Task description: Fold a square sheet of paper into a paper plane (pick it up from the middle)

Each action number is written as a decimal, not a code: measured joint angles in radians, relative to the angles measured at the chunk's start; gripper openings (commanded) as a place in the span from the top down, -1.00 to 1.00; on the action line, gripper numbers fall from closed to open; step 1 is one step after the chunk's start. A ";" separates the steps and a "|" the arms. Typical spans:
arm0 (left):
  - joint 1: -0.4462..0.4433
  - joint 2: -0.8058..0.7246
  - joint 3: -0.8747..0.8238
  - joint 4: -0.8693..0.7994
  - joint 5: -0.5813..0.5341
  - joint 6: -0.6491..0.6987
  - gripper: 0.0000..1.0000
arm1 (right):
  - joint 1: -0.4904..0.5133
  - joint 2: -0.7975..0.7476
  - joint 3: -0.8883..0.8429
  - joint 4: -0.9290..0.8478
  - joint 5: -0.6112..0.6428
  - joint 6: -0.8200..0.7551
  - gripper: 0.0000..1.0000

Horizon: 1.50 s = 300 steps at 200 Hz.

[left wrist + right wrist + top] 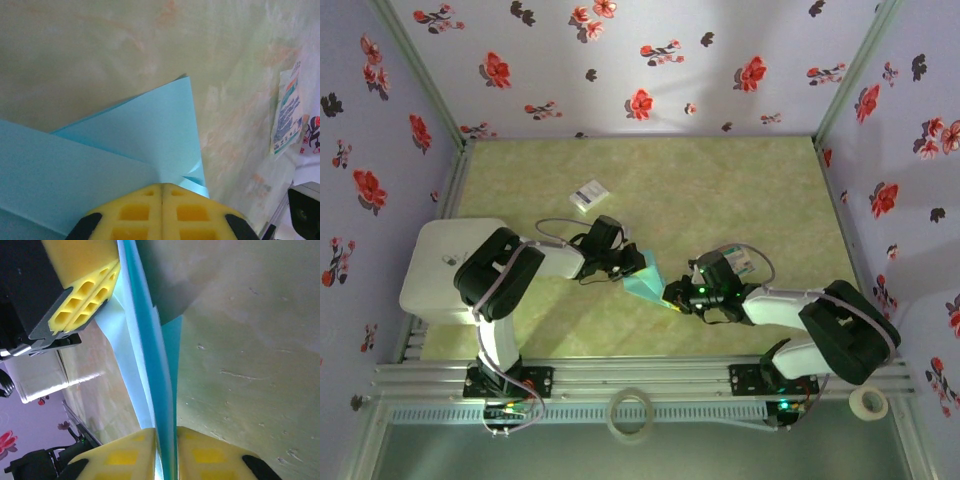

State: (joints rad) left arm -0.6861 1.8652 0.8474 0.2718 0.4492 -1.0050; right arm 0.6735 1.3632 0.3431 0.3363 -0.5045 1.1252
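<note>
The left gripper (161,189) is shut, its tips against one end of the folded teal sheet (647,273). The right gripper (166,434) pinches its other end, mid-table (740,190) between the arms

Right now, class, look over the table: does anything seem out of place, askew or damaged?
No damage shows. The teal sheet is partly folded, pinched by the right jaws only. The stray items are a printed packet by the right arm and a small white card, lying skewed to the table edges farther back, apart from the paper.
</note>
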 measured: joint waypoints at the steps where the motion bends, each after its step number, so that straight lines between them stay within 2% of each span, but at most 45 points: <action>1: 0.000 0.000 0.000 0.000 0.000 0.000 0.86 | 0.000 0.000 0.000 0.000 0.000 0.000 0.74; 21: 0.000 -0.020 -0.018 0.010 -0.001 -0.010 0.64 | 0.000 0.000 0.003 -0.024 0.001 -0.025 0.80; 48: 0.001 -0.072 -0.034 0.014 -0.003 -0.010 0.48 | 0.000 -0.016 0.006 -0.069 0.010 -0.052 0.86; 72: 0.001 -0.167 -0.056 0.017 -0.014 -0.003 0.40 | 0.000 -0.090 0.017 -0.154 0.033 -0.101 0.88; 140: -0.001 -0.476 -0.154 -0.039 -0.148 0.089 0.39 | 0.007 -0.357 0.166 -0.504 0.228 -0.337 0.93; 196: -0.001 -0.615 -0.259 -0.068 -0.266 0.104 0.38 | 0.067 -0.405 0.322 -0.800 0.489 -0.545 0.95; 237: 0.002 -0.651 -0.272 -0.089 -0.309 0.115 0.38 | 0.170 -0.331 0.422 -0.967 0.719 -0.620 0.95; 276: 0.017 -0.700 -0.300 -0.106 -0.339 0.115 0.38 | 0.343 -0.085 0.591 -1.158 1.069 -0.624 1.00; 300: 0.027 -0.735 -0.321 -0.137 -0.371 0.113 0.38 | 0.424 0.047 0.645 -1.212 1.217 -0.630 0.97</action>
State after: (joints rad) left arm -0.6586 1.1301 0.5262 0.1352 0.0784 -0.8917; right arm 1.0977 1.4105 0.9882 -0.8753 0.7124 0.4950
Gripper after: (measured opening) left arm 0.308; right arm 0.058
